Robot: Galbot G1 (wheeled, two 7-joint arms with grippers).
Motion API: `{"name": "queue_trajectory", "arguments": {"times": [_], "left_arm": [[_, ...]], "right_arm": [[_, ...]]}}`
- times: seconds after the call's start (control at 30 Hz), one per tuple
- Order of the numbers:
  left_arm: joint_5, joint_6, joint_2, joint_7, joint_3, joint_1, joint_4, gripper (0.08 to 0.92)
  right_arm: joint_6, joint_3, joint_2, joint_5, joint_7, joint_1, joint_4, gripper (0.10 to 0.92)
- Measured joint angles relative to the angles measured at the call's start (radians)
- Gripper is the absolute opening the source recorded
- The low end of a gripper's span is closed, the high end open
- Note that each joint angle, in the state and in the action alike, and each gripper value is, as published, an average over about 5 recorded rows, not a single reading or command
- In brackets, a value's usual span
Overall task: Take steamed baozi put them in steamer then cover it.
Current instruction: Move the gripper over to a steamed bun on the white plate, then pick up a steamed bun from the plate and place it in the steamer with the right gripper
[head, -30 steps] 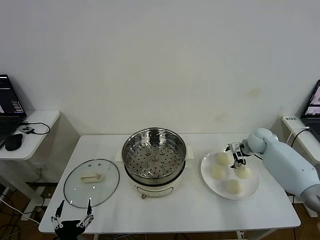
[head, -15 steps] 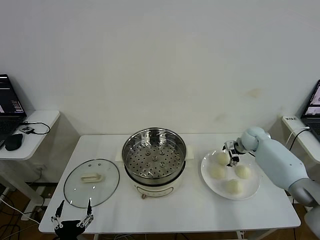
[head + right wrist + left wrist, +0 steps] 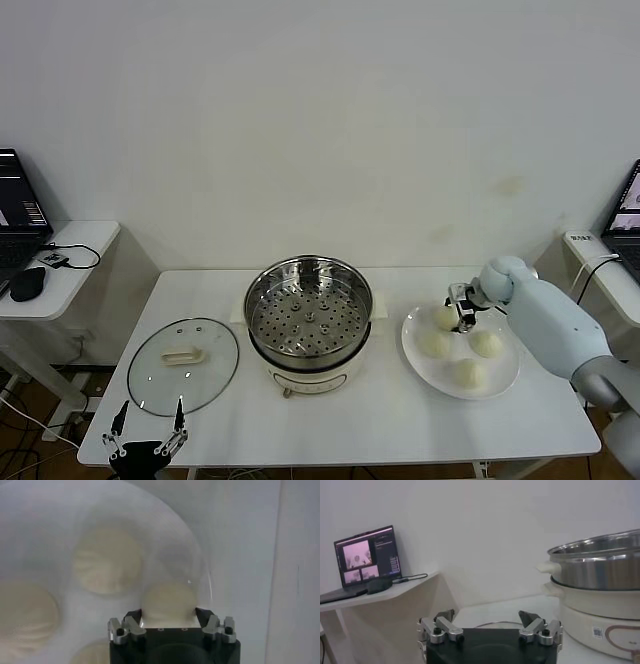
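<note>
Four cream-white baozi lie on a white plate [image 3: 413, 352] at the table's right: [image 3: 444, 317], [image 3: 435, 344], [image 3: 485, 343], [image 3: 467, 373]. My right gripper [image 3: 462, 311] is low over the far-left one. In the right wrist view this baozi [image 3: 168, 599] sits between the gripper's [image 3: 167, 613] open fingers, one at each side. The steel steamer [image 3: 308, 320] stands open at the table's middle with only its perforated tray inside. The glass cover [image 3: 183, 365] lies flat to its left. My left gripper [image 3: 146, 441] is open and parked at the table's front left edge; it also shows in the left wrist view [image 3: 487, 618].
A side table [image 3: 70, 250] on the left carries a laptop [image 3: 15, 215] and a mouse [image 3: 26, 285]. Another laptop [image 3: 627, 210] stands at the far right. In the left wrist view the steamer [image 3: 600, 575] rises close to my left gripper.
My right gripper has moved left over the plate, from between the buns to the far-left baozi. The left arm has not moved.
</note>
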Motion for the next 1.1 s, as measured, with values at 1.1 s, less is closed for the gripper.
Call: {"name": "queue_trajectory", "arguments": {"times": [1.1], "left_arm": [[-0.022,-0.019,0.028,0.003,0.02,-0.02,-0.003,0.823]], "right_arm": [[-0.115,-0.44,-0.194,0.523,-0.037,0.529,0.469,0.665]]}}
